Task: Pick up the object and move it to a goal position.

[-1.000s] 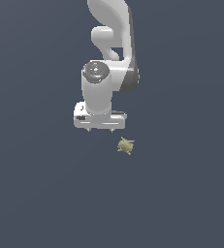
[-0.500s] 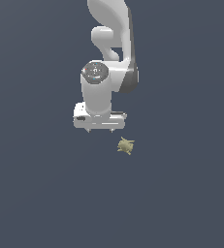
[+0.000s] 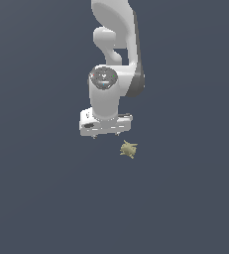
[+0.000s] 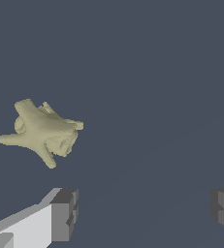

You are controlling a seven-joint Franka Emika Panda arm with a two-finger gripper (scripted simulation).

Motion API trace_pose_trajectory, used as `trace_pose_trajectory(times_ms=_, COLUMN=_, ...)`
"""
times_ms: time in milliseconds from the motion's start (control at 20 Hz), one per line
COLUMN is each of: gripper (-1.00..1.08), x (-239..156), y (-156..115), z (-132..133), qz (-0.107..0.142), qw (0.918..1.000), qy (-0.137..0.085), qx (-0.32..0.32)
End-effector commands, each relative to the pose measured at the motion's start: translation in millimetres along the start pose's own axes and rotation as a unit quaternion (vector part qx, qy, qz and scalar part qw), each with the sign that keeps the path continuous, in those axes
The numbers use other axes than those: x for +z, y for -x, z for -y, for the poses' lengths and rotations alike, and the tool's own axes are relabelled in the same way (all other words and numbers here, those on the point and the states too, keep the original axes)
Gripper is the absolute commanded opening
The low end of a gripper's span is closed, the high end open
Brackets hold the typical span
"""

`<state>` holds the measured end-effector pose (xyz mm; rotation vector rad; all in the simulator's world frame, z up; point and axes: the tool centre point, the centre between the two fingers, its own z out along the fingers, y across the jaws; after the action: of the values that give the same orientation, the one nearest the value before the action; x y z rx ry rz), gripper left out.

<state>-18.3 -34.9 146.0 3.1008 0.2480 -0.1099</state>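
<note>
Here the end effector (image 3: 105, 134) (fingers spread) hovers beside the object (image 3: 128, 149).

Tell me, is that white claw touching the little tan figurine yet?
Apart. In the wrist view the gripper has both fingers spread wide with bare floor between them, and the figurine lies off to one side, clear of either fingertip.

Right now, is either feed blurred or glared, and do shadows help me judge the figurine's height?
Exterior view: sharp, flat even light, no glare; the figurine is small, with no clear shadow under it. Wrist view: crisp, soft shading on the figurine, no cast shadow on the floor; open gripper fingertips cropped at the frame edge.
</note>
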Motion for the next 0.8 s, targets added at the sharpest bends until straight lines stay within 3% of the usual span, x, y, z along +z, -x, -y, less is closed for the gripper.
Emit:
trace_pose_trajectory(times_ms=0, gripper=1.0, x=3, y=-2, z=6, qz=-0.002, qw=0.9995, qy=0.001, qx=-0.032)
trace_pose_trajectory(times_ms=350, gripper=1.0, x=14, y=-10, z=27, qz=-0.008, qw=0.9893, qy=0.003, qx=-0.146)
trace_pose_trajectory(times_ms=750, gripper=1.0, x=25, y=-19, z=54, qz=-0.017, qw=0.9603, qy=0.004, qx=-0.278)
